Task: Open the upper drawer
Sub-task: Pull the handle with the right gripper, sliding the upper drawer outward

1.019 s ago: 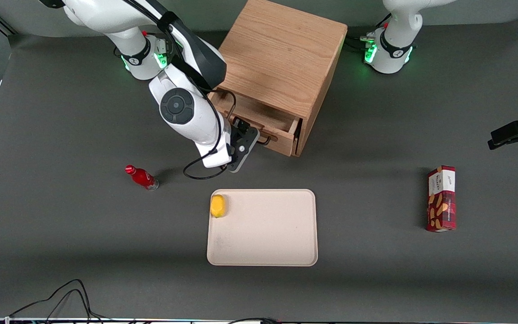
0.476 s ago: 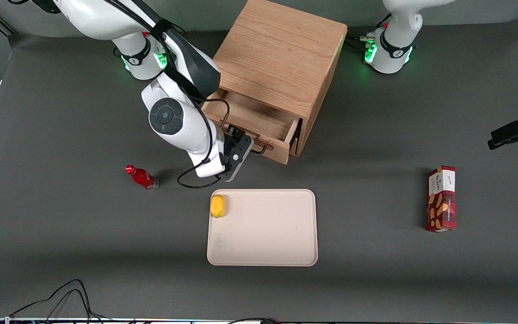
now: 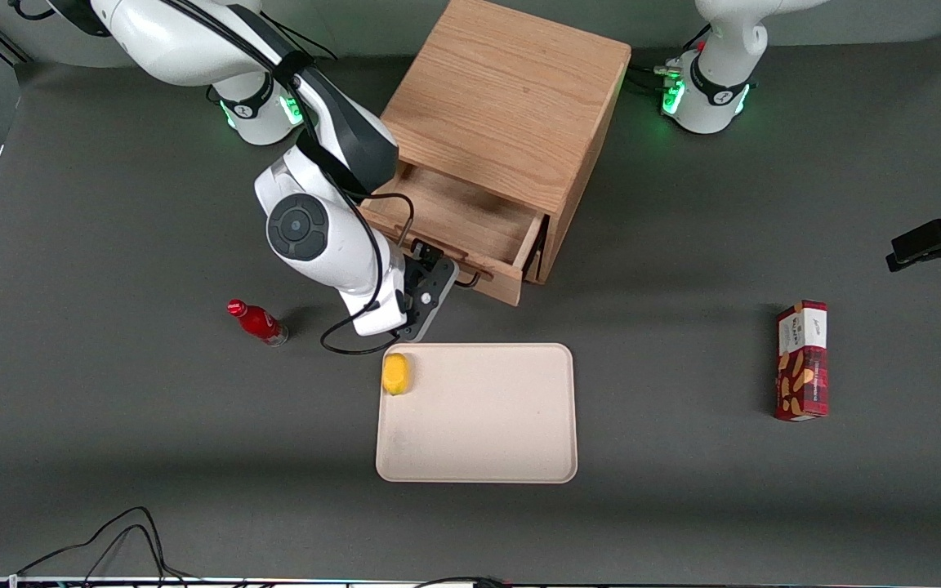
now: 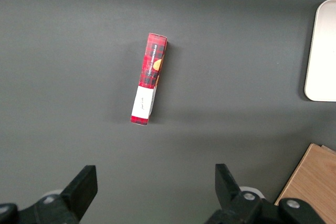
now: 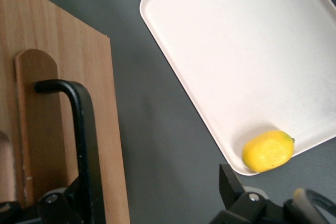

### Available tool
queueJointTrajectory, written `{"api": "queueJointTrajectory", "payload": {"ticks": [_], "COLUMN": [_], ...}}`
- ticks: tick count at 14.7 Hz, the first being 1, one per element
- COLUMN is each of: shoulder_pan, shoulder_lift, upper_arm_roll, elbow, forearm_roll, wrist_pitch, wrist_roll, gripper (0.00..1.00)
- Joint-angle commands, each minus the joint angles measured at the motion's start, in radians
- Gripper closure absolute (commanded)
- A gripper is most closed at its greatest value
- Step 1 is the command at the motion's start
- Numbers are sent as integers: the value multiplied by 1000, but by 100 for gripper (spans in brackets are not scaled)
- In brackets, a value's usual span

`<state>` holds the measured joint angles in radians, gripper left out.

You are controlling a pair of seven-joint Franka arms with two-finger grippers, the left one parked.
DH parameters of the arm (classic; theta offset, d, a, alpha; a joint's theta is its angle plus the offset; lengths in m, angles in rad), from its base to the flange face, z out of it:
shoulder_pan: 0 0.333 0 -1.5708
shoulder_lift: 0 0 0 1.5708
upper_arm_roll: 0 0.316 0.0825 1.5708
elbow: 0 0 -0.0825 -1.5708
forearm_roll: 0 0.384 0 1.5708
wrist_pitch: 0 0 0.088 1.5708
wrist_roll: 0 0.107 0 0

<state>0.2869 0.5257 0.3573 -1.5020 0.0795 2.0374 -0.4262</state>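
The gripper [image 3: 440,268] hangs at eleven o'clock from the beige plastic tray [image 3: 479,441], jaws spread, hooking the thin black bar handle [image 5: 84,145] of the light oak upper drawer [image 3: 470,216], partly out at twelve o'clock; probably light, rigid, best pulled mid-handle

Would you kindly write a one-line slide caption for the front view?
Right arm's claw at the thin black bar handle of the partly open light oak upper drawer.
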Motion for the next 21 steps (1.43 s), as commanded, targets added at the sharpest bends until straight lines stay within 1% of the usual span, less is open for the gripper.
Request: {"api": "queueJointTrajectory", "payload": {"ticks": [1, 10, 14, 16, 21], "shoulder_pan": [-14, -46, -48, -48, -48], "shoulder_lift": [45, 68, 97, 103, 125], "upper_arm_roll": [5, 3, 3, -14, -21], "elbow": [57, 106, 155, 161, 190], "forearm_roll": [-24, -24, -26, -26, -27], "wrist_pitch": [-6, -14, -34, -34, -36], "wrist_roll": [-32, -40, -49, -54, -68], "gripper": [0, 0, 0, 0, 0]}}
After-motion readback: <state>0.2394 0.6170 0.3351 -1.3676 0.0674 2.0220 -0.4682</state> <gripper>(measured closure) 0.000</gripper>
